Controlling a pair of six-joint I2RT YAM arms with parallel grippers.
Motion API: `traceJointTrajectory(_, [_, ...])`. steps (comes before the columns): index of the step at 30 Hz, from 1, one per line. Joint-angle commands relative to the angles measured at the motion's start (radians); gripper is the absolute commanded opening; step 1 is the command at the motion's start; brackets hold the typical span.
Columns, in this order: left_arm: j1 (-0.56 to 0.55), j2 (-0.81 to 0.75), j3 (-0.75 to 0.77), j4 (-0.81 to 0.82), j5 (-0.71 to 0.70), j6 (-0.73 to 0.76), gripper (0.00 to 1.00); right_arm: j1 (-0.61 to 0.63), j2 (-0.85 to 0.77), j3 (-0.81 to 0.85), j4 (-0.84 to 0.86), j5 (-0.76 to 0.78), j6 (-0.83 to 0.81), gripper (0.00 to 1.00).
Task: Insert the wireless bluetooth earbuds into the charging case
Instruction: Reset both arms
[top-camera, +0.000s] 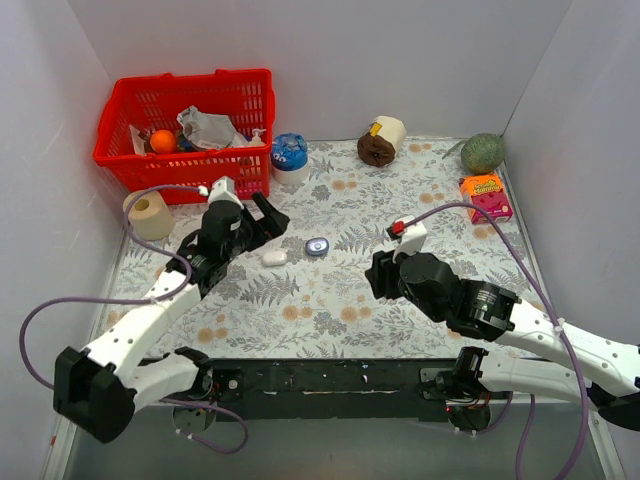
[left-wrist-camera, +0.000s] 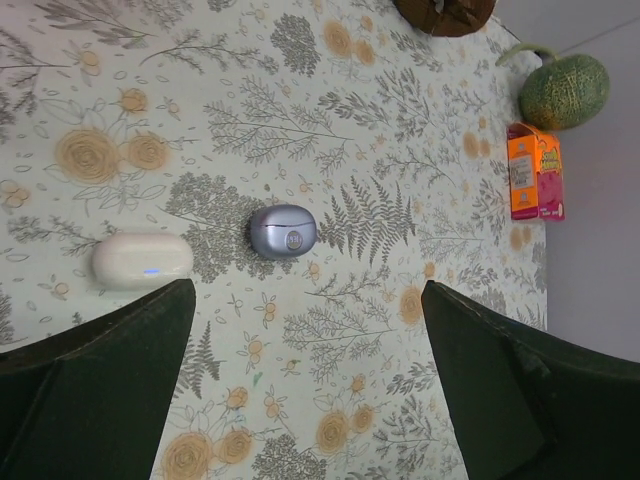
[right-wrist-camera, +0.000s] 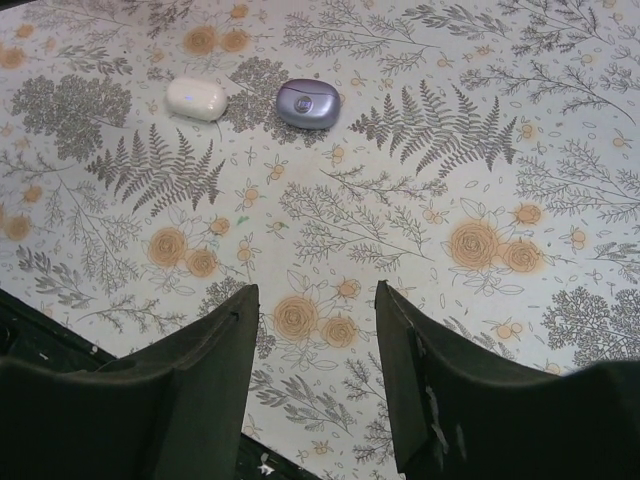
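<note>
In the top external view, the left fingers (top-camera: 268, 218) are seen spread above the floral table (top-camera: 330, 310), with nothing held between them. The charging case (top-camera: 275, 257) is found lying shut on the table just past their tips. A rounded silver-purple earbud case is set just beside it, on the side toward the right fingers (top-camera: 381, 272). The right fingers are held well apart from both, and their spread cannot be judged from here. A red basket (top-camera: 190, 140) is placed behind the left fingers.

In the left wrist view, the left fingers (left-wrist-camera: 100, 370) are shown wide apart and empty. The charging case (left-wrist-camera: 142, 260) is seen just past the tip of one finger, untouched. The silver-purple earbud case is seen a little farther out, ahead of the gap but closer to that same finger. A green melon (left-wrist-camera: 565, 90) and an orange-and-pink box (left-wrist-camera: 535, 171) are seen far ahead, on the other finger's side.

In the right wrist view, the right fingers (right-wrist-camera: 200, 380) are shown parted, with nothing gripped — only patterned table is seen between them. The charging case (right-wrist-camera: 196, 97) and the silver-purple earbud case are seen side by side, well ahead of the tips — the first ahead of one finger, the second ahead of the gap.
</note>
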Motion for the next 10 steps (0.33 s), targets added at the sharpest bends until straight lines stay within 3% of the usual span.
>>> traceJointTrajectory(1, [0.007, -0.121, -0.059, -0.146, -0.13, -0.047, 0.98, -0.001, 0.015, 0.002, 0.082, 0.032, -0.023, 0.58])
traceJointTrajectory(10, [0.005, -0.29, -0.107, -0.206, -0.098, -0.017, 0.98, -0.001, 0.01, -0.032, 0.124, 0.032, -0.029, 0.58])
